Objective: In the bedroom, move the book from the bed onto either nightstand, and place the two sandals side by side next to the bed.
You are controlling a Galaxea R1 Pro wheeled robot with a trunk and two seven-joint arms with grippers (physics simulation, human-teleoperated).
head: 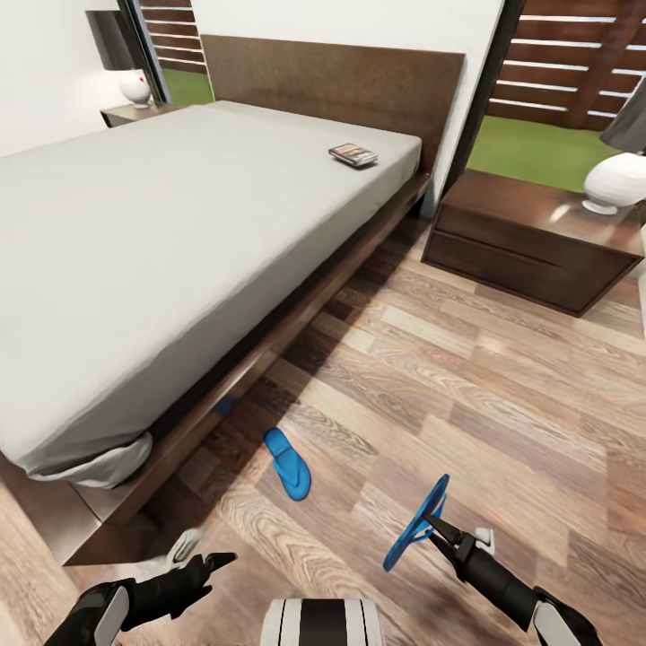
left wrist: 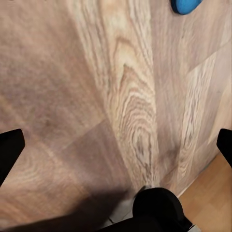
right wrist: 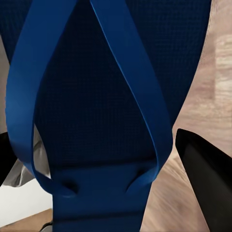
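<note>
The book (head: 353,154) lies on the light-grey mattress of the bed (head: 161,224), near the headboard on the side facing the nightstand (head: 529,235). One blue sandal (head: 288,463) lies flat on the plank floor beside the bed frame; its tip (left wrist: 186,6) shows in the left wrist view. My right gripper (head: 437,526) is shut on the second sandal (head: 415,525), which hangs on edge above the floor. That sandal's straps and sole (right wrist: 92,96) show close up in the right wrist view. My left gripper (head: 208,553) hovers open low over bare floor (left wrist: 116,96).
A white lamp (head: 615,182) stands on the near nightstand. A second nightstand (head: 135,113) with a lamp sits beyond the bed's far side. Open wood floor (head: 467,377) lies between the bed and the near nightstand. A bunched sheet corner (head: 103,467) hangs at the bed's foot.
</note>
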